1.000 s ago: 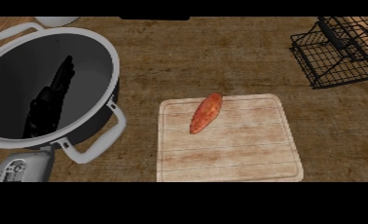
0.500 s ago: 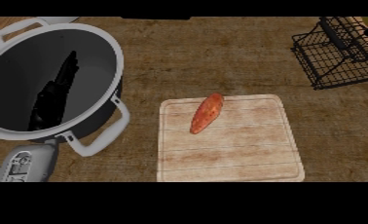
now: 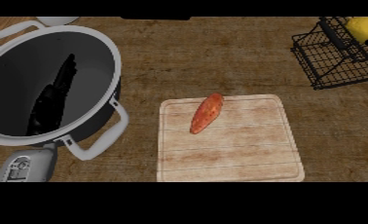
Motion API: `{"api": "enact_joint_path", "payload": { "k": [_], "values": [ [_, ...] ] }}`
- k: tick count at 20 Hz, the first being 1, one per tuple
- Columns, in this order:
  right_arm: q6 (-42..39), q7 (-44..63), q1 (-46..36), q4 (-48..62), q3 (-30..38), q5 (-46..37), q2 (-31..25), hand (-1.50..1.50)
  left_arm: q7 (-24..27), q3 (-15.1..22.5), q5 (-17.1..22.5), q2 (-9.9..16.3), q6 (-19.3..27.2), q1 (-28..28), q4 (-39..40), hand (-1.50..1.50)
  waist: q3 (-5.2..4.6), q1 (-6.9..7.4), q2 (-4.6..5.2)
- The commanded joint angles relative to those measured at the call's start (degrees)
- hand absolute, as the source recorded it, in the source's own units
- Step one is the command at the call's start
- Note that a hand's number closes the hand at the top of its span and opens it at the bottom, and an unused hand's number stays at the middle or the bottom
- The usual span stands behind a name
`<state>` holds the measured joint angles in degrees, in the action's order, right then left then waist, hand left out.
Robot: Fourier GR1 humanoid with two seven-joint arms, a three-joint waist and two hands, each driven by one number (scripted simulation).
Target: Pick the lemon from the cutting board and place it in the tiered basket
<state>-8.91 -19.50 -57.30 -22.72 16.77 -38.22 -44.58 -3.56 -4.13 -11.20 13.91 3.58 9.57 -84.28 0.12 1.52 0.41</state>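
The lemon is already sitting in the basket at the counter's far right corner — the left hand is hanging open, fingers straight, over the pot.

At the counter's left, the left hand over the pot now stretches its straight fingers slightly lower than 1 second ago, and its grey forearm sits a little lower. At top right, more of a yellow fruit shows in the tiered basket.
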Motion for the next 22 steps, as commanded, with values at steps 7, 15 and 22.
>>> {"api": "enact_joint_path", "payload": {
  "k": [7, 15, 22],
  "values": [
    [-1.13, 0.41, -3.85, 0.11, 8.08, 7.28, -6.82, -1.50, 0.81, -0.14, -0.99, -0.56, 0.16, -0.52, 1.61, 0.00, -0.10, -0.82, -0.18],
    [-12.80, 4.94, -2.51, 8.69, 12.43, 10.28, -19.72, -1.50, 0.62, 0.19, -0.37, -1.11, -0.47, -2.83, -1.40, 0.00, -0.02, -0.06, 0.16],
    [-20.16, -6.76, 8.39, 13.84, 16.54, 13.57, -27.26, -1.50, -0.28, -2.54, 1.27, 1.15, -1.90, -0.02, 0.21, 0.00, 0.19, -0.51, 0.47]
  ]
}}
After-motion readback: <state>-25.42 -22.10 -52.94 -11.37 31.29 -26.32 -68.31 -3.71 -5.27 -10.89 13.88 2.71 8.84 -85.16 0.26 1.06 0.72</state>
